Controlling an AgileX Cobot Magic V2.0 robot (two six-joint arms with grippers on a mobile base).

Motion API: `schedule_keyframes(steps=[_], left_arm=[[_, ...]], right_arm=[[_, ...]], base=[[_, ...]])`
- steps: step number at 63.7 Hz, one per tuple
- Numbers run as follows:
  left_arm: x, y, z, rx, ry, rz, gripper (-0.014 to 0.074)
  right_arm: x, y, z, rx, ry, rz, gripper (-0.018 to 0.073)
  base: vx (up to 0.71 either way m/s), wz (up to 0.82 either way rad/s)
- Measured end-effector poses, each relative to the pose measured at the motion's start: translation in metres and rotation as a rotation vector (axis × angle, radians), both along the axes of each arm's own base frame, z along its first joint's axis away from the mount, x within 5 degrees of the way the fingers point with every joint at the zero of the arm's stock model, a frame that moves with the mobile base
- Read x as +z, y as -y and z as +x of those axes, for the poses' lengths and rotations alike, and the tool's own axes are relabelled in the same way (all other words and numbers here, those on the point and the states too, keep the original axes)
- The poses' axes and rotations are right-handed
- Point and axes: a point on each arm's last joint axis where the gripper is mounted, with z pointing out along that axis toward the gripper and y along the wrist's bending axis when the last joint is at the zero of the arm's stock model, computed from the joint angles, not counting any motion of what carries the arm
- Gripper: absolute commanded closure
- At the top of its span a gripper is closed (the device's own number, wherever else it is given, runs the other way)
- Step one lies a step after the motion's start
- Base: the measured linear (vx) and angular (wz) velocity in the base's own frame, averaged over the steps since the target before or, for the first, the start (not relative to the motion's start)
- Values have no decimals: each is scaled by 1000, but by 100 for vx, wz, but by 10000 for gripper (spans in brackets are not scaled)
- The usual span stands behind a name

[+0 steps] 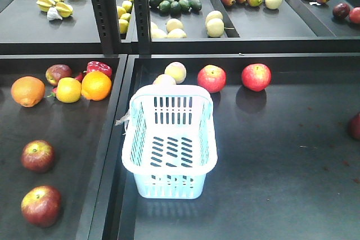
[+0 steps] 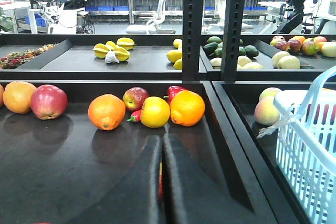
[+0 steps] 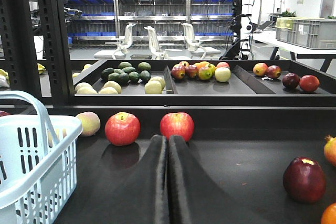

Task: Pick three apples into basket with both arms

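front view: basket stands empty in the right tray. two apples lie just behind it, near the back wall. two darker apples lie in the left tray. a dark red fruit is cut off by the right edge.

left wrist view: left gripper has its fingers pressed together. a thin reddish sliver shows in the seam; cannot tell what it is. basket cropped at right. one apple is half hidden behind oranges.

right wrist view: right gripper has its fingers pressed together. the two apples sit well beyond its tips. basket cropped at left.
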Motion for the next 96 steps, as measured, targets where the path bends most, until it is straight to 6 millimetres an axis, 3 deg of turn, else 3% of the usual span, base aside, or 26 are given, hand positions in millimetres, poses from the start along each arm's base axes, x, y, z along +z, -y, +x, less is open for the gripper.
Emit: schedule_keyframes(steps=[96], left_arm=[[0, 0, 0, 0, 0, 0, 603]], right_arm=[[0, 0, 0, 0, 0, 0, 564]], base=[[0, 0]])
